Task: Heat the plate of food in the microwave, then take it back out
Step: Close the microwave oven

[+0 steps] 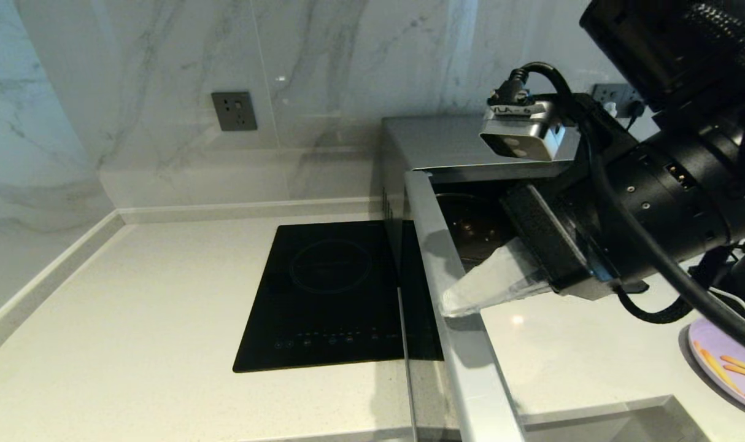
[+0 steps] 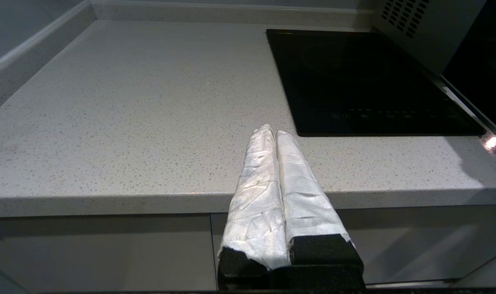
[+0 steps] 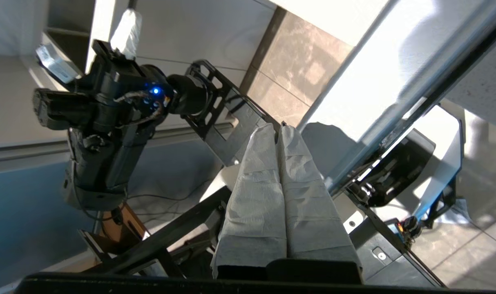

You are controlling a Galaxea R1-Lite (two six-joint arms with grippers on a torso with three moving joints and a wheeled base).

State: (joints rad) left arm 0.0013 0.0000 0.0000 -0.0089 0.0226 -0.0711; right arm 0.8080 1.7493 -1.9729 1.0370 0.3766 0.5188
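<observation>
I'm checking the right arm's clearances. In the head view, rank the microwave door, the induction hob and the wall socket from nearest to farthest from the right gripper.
1. Microwave door, swung open, at the right gripper fingertips.
2. Induction hob, left of the door.
3. Wall socket, far left, up the wall.

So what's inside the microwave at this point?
The microwave door stands open. Only part of the dark cavity with its glass turntable shows, bare; the right hand and arm cover the rest. The plate of food sits outside on the counter.
</observation>
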